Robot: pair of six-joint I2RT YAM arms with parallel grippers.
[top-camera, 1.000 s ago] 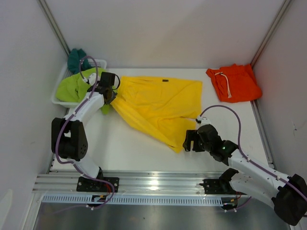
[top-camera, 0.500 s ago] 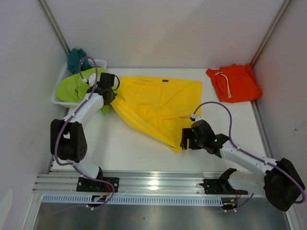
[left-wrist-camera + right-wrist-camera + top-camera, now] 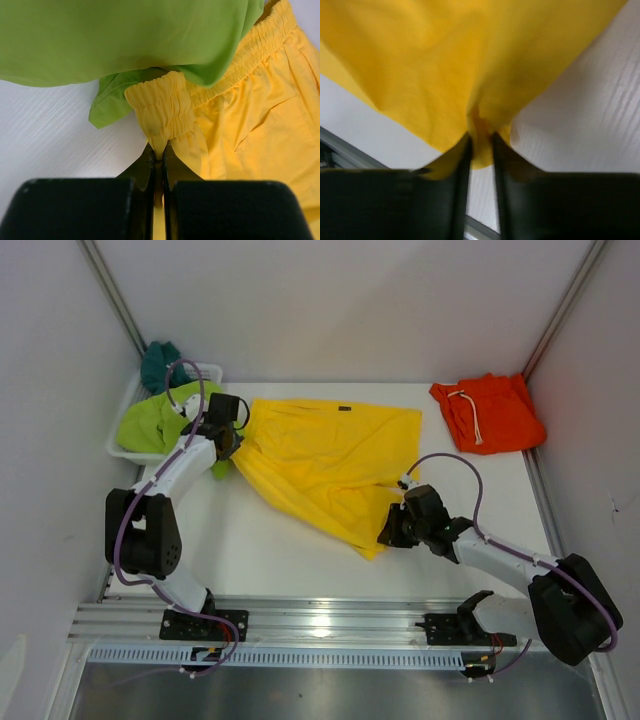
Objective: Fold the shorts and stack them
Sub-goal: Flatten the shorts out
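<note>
Top view first: the yellow shorts (image 3: 330,455) are spread across the middle of the desk (image 3: 270,550), waistband toward the left side. There's a small dark label (image 3: 345,409) near the far edge, too tiny to read. My left hand (image 3: 228,435) is at the shorts' left corner, right by the white basket (image 3: 213,369) that has the lime-green shorts (image 3: 160,420) spilling over its rim and the teal shorts (image 3: 158,360) at the back. My right hand (image 3: 392,530) sits on the near corner, not far from the desk's front edge. The orange shorts (image 3: 488,412) with the white drawstring (image 3: 467,415) are bunched in the far right corner, close to the side wall, with bare desk between them and the yellow pair. There's open desk along the near left too.

Left wrist view: the left hand (image 3: 159,150) is clamped tight on the gathered elastic waistband (image 3: 165,107) of the yellow shorts (image 3: 260,120). The lime-green shorts (image 3: 125,35) hang just over it, touching the yellow. Bare desk (image 3: 45,130) is to the left.

Right wrist view: the right hand (image 3: 480,137) has a pinch of the yellow shorts (image 3: 445,60) between its fingers, with the fabric tenting up from the grip. White desk (image 3: 580,115) shows on the right and the metal rail (image 3: 340,142) at lower left, so that corner is near the edge
</note>
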